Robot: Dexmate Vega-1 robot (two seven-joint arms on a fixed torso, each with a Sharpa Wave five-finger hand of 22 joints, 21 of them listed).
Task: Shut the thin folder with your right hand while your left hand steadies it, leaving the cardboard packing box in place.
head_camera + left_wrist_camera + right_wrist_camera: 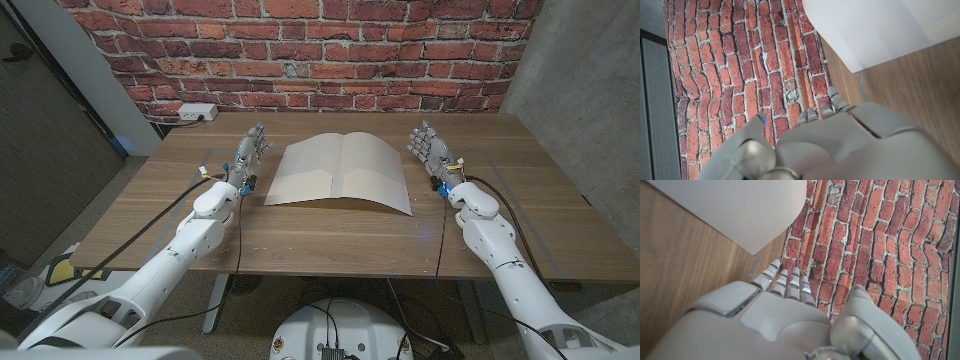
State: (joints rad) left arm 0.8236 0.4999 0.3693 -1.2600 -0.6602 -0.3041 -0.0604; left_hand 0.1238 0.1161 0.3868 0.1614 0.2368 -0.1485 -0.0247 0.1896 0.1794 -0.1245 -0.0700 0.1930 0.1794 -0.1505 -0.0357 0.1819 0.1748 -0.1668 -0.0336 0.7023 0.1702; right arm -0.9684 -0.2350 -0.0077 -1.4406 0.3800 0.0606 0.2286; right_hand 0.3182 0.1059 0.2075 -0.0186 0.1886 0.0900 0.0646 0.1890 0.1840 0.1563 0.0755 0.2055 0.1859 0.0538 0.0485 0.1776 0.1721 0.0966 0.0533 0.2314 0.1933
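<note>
**Folder open between both robot hands, untouched**

The thin folder (340, 172) lay open at the bench (300, 235) centre, spine running near to far. The right robot hand (430, 150) stood just beside its right leaf, the left robot hand (247, 153) beside its left; both spread, holding nothing. Bare bench lay all round. No cardboard box was seen.

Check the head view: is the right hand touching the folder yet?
No. The right hand stands beside the open folder, bare table between them.
</note>
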